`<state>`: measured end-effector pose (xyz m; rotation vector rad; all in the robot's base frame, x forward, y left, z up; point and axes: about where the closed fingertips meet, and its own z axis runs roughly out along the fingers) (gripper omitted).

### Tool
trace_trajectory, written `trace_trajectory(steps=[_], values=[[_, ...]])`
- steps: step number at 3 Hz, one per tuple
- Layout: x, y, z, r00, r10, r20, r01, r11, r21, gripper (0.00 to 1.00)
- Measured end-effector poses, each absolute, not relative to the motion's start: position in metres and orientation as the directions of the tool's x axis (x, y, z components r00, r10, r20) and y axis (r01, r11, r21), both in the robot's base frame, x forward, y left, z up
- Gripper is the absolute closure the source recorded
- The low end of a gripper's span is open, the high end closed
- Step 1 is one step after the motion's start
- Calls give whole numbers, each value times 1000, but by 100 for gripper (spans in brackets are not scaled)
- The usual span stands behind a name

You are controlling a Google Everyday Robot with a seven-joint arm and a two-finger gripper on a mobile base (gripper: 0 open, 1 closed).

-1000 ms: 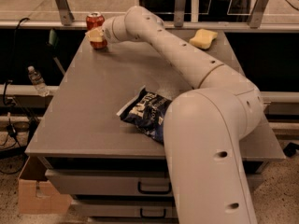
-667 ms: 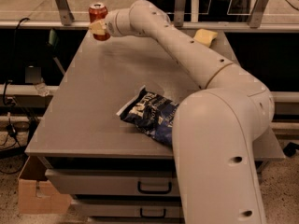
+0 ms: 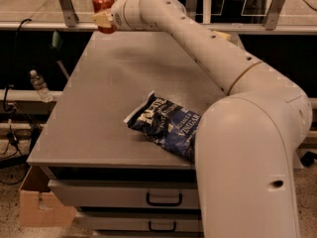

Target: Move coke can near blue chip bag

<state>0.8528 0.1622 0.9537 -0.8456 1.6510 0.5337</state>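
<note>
Camera view: jaws clamp coke can point(image 3: 102, 3) above table point(image 3: 104, 98), far left.

The coke can point(image 3: 102, 0) is showing up bright red with a silver top. The gripper point(image 3: 105, 23) is clutching it up over the far left corner of the counter point(image 3: 94, 113), and its fingers point(image 3: 101, 18) are looking pale tan. The counter's coming across as plain flat grey. The chip bag point(image 3: 166, 124) is looking dark navy with white ends and white lettering. The arm point(image 3: 208, 48) is reading creamy white, and the cardboard box point(image 3: 42, 207) on the floor brown.
</note>
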Motion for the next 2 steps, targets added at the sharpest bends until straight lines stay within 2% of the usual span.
trace_trajectory(steps=[1,2], values=[[839,157,940,-113,-256,-960,-790,610,-70,100],[812,130,942,-140,-227,-964,-785,618,-32,100]])
